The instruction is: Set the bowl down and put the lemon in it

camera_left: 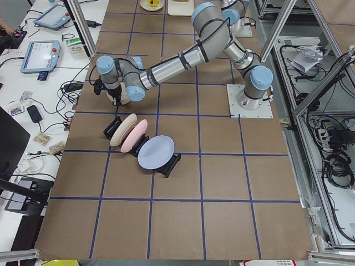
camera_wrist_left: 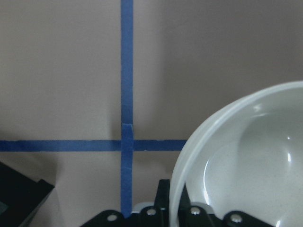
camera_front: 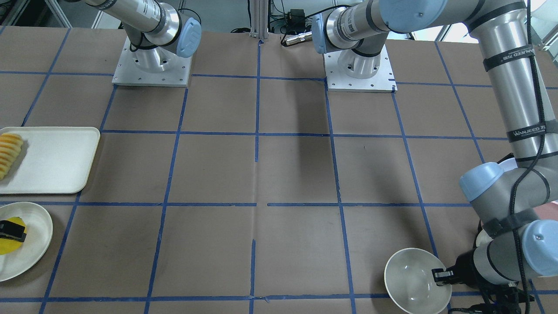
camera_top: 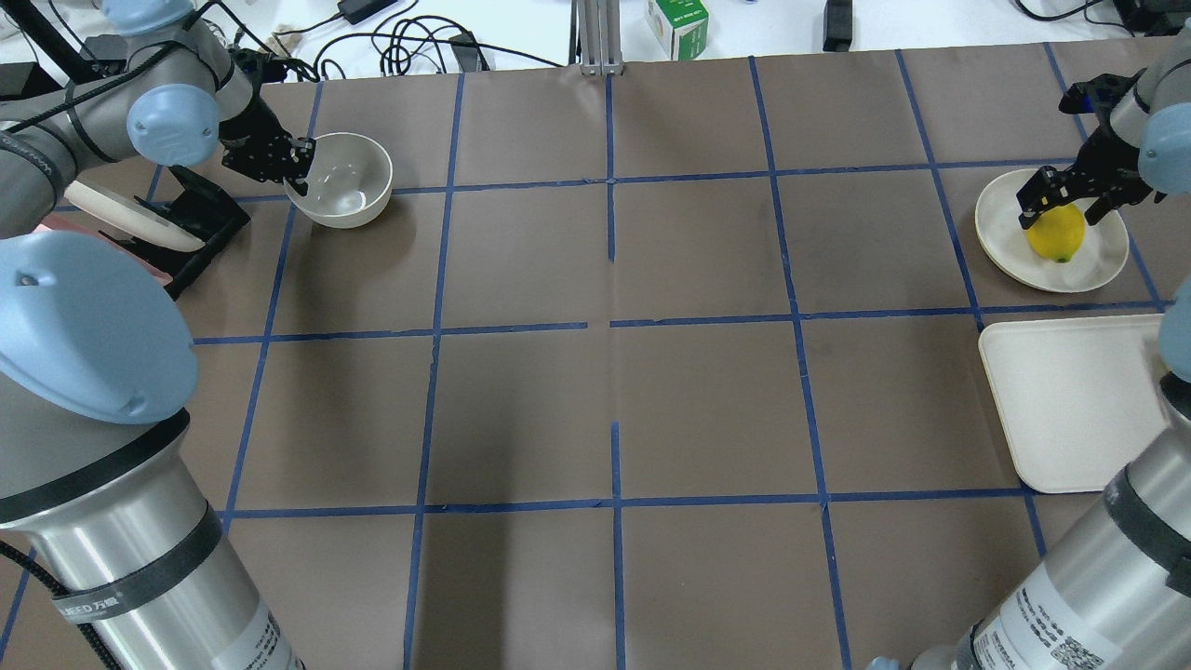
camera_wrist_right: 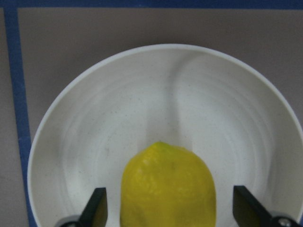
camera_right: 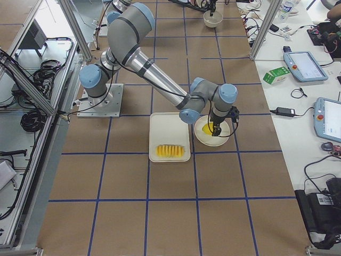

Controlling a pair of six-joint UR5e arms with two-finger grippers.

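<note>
Briefly: your left gripper pinched the bowl by its rim, well apart from the plate; your right gripper straddled the lemon on that plate, jaws spread.

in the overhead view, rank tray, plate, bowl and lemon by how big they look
1. tray, even though partly hidden
2. plate
3. bowl
4. lemon

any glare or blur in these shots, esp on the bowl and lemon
Left wrist view: small bright glints on the glossy inside of the bowl, near rim a little soft. Right wrist view: lemon slightly out of focus, faint grey shadow streak on the plate. Front-facing view: soft arm shadows across the table centre, no harsh glare.
</note>
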